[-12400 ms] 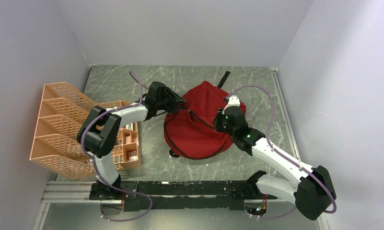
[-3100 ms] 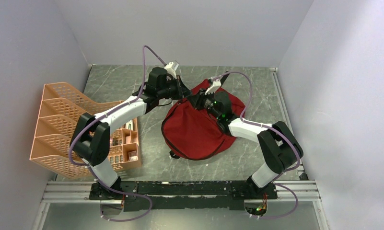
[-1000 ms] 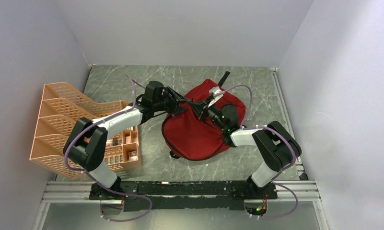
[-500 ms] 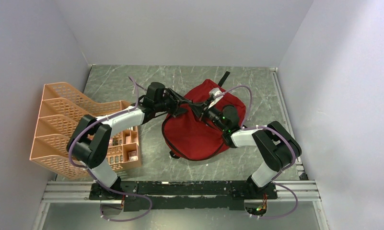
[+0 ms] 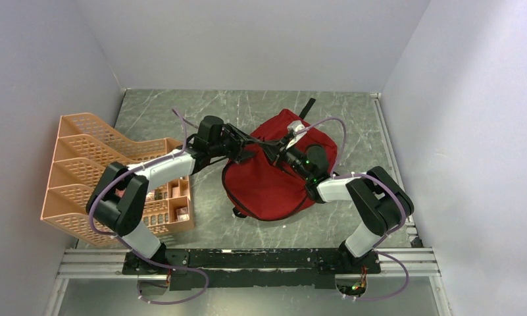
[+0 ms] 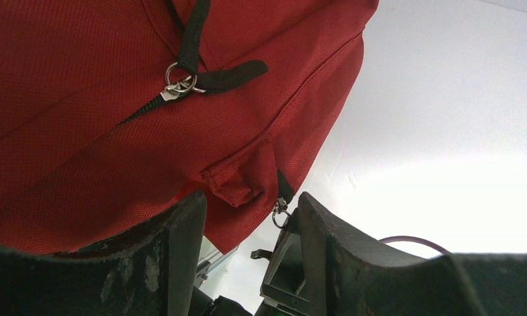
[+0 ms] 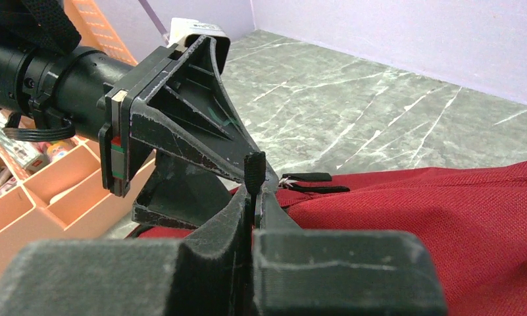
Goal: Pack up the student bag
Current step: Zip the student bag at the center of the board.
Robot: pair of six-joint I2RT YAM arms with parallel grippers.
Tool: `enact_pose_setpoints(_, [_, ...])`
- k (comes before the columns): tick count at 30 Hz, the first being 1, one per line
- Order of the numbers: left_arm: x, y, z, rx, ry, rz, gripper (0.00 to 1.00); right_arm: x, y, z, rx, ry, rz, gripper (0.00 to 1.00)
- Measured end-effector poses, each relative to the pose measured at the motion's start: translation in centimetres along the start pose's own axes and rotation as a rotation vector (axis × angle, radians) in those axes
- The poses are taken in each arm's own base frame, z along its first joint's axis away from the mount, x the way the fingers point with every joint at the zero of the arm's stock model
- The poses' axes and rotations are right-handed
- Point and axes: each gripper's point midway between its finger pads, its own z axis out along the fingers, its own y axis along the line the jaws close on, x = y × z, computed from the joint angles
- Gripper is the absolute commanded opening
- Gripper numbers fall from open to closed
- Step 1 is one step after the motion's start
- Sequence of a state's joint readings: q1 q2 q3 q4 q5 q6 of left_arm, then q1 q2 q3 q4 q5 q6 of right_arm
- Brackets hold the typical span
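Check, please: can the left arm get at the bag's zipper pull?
Likely yes: the left arm's open jaws straddle the bag's edge, and a metal pull is between them, though the right gripper, closed at it, is in the way.

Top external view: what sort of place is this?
Probably a lab robot test cell: plain walls box in a marble-pattern table, two arms are bolted to a rail at its near edge, and the student bag and orange organiser look staged.

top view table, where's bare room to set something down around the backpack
Bare marble table: strip between red backpack and back wall, and patch right of it. Crowded: gap toward orange mesh organiser, where left arm crosses.
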State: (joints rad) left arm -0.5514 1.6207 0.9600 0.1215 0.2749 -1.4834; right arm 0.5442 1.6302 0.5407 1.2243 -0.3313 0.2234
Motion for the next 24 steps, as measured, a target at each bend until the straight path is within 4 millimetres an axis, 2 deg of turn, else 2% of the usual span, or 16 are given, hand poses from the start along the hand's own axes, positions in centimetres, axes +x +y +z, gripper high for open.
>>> enact_pose_setpoints(5, [0.0, 0.1, 0.0, 0.000, 0.001, -0.019, 0.58, 0.0, 0.1, 0.0, -0.004, 0.000, -0.001, 0.00])
enact_pose_setpoints(11, [0.1, 0.7, 1.1, -0.011, 0.020, -0.036, 0.56, 0.0, 0.3, 0.0, -0.018, 0.003, -0.002, 0.00])
enact_pose_setpoints(16, [0.3, 0.5, 1.8, -0.006, 0.040, -0.044, 0.38, 0.1, 0.4, 0.0, -0.024, 0.004, -0.002, 0.00])
enact_pose_setpoints(20, [0.5, 0.2, 2.0, 0.007, 0.054, -0.056, 0.13, 0.2, 0.4, 0.0, -0.026, 0.009, 0.000, 0.00])
enact_pose_setpoints(22, [0.5, 0.1, 2.1, 0.016, 0.058, -0.055, 0.06, 0.4, 0.4, -0.1, -0.025, 0.018, 0.003, 0.00])
enact_pose_setpoints(24, [0.5, 0.1, 2.1, 0.017, 0.062, -0.054, 0.05, 0.6, 0.4, -0.2, -0.023, 0.026, 0.005, 0.00])
